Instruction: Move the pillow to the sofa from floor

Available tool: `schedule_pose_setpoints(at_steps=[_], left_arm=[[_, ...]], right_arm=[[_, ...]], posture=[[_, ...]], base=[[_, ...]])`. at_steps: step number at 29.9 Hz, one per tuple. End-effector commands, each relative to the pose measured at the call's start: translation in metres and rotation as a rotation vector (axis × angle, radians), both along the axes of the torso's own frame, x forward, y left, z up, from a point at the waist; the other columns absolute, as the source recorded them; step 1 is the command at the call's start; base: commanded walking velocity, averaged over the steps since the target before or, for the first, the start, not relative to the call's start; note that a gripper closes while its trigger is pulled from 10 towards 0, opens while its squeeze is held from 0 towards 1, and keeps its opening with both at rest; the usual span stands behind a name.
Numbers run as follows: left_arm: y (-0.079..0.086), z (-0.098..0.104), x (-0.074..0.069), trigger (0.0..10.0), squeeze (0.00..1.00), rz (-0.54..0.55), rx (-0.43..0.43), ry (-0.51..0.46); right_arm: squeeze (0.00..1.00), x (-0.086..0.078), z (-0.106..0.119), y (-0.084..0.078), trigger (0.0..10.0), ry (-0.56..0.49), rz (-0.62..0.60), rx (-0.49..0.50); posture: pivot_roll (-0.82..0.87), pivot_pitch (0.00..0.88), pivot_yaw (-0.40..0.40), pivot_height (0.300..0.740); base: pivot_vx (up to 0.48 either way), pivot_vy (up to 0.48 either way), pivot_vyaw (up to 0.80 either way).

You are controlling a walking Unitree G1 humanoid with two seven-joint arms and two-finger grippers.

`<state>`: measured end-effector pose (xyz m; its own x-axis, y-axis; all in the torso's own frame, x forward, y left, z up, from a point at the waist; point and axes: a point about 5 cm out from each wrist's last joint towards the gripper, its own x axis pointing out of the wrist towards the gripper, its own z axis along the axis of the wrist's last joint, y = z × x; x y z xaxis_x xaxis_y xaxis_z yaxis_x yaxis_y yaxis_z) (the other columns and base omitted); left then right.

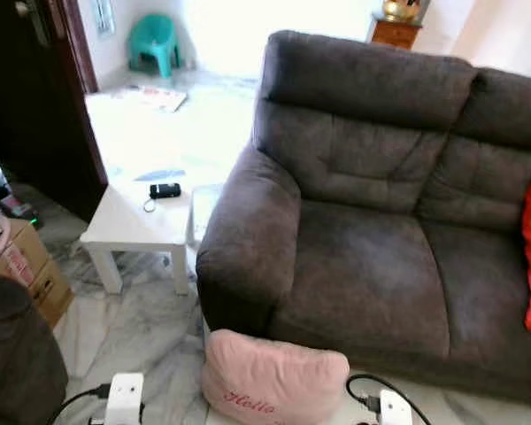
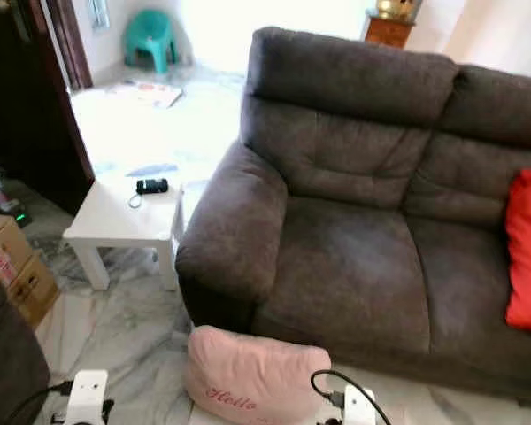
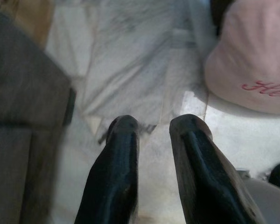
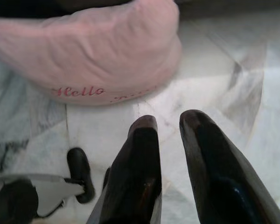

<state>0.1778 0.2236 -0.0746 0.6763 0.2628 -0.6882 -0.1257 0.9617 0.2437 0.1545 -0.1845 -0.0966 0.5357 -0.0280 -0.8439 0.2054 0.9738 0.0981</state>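
Marble floor (image 1: 150, 332) runs in front of a dark brown sofa (image 1: 372, 221), and the pink pillow (image 1: 273, 379) lies on it right against the base of the sofa's front, below the left armrest, its red "Hello" lettering facing outward. A red cushion (image 2: 527, 248) leans at the sofa's right end. Left of the sofa stands a white side table (image 1: 133, 226) with a small black device (image 1: 165, 189) on top; a cardboard box (image 1: 31, 266) sits further left, and a teal chair (image 1: 155, 40) stands far back.

Both arms hang low over the floor. The left gripper (image 3: 154, 135) is beside the pillow, fingers slightly parted and holding nothing. The right gripper (image 4: 170, 128) points at the pillow's near edge, fingers also a little apart and empty.
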Motion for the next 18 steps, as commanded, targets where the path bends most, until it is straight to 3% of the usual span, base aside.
schedule_pose_setpoints(at_steps=[1, 5, 18], left_arm=[[-0.0089, -0.0021, 0.0000, 10.0, 0.00, -0.006, -0.024, 0.005], [-0.0083, -0.0019, 0.0004, 10.0, 0.00, -0.007, -0.023, 0.006], [-0.0088, -0.0002, 0.0038, 10.0, 0.00, -0.010, -0.030, -0.009]], right_arm=[[0.00, -0.0106, -0.0031, -0.0082, 10.0, 0.032, -0.020, -0.015], [0.00, -0.0104, -0.0030, -0.0082, 10.0, 0.030, -0.021, -0.016], [0.00, -0.0094, -0.0025, -0.0077, 10.0, 0.019, -0.024, -0.014]], posture=[[0.09, 0.000, -0.098, 0.740], [0.10, 0.000, -0.099, 0.740], [0.10, 0.000, -0.098, 0.740]], base=[[0.000, 0.000, -0.77], [0.000, 0.000, -0.77], [0.000, 0.000, 0.00]])
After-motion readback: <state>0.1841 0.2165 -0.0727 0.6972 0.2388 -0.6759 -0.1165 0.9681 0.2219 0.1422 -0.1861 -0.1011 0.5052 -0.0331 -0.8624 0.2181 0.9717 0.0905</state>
